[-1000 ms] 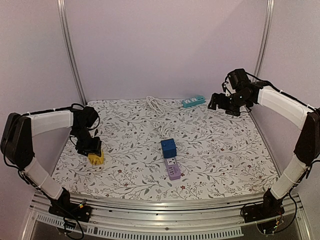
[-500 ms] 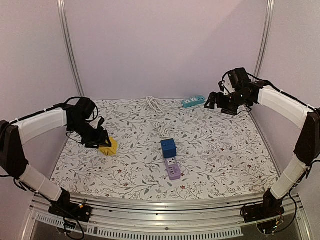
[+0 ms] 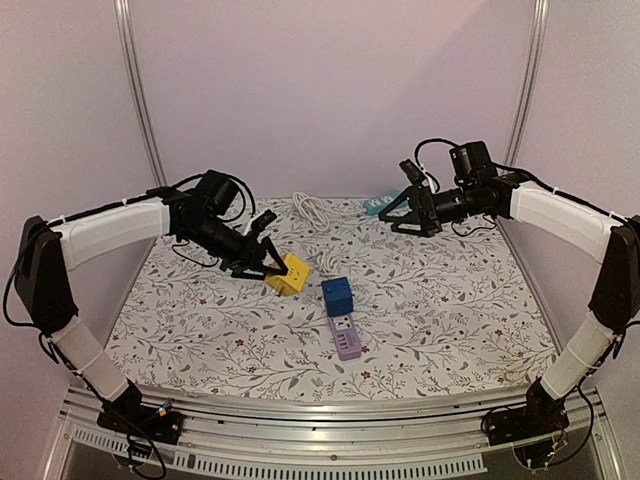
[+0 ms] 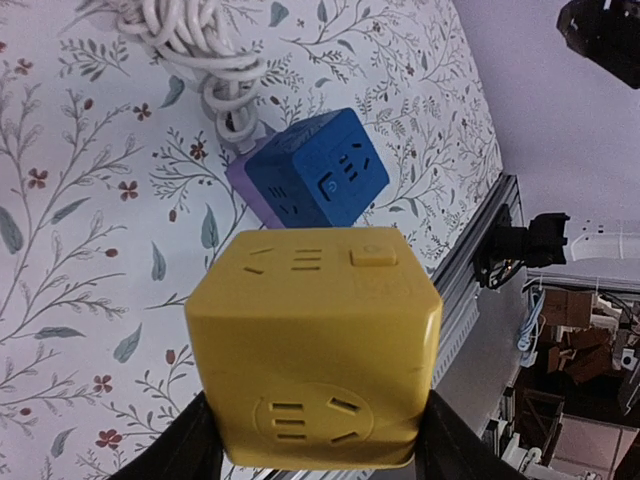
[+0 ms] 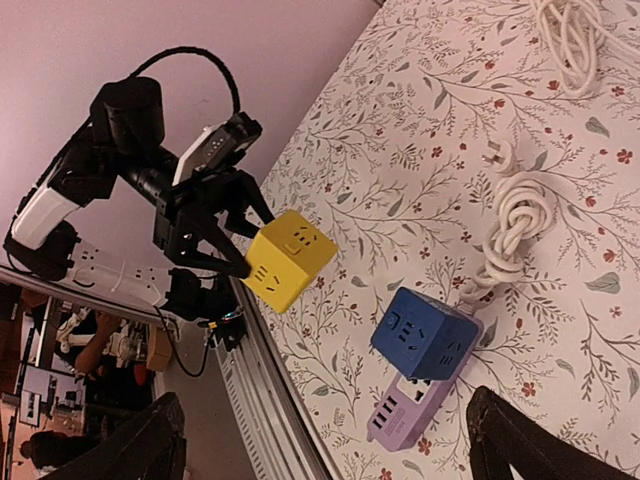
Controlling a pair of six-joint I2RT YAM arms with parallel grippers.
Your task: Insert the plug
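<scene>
No text, label or number is legible.

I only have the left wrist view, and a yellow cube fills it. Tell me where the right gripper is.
Observer: The right gripper hangs open and empty above the table's far side.
Operator: Name what lies beyond the cable coil.
Observer: A loose white plug, plugged into nothing.
Operator: Give the yellow cube's position.
Observer: In the top view, the left gripper holds the yellow cube just left of the blue cube.
</scene>
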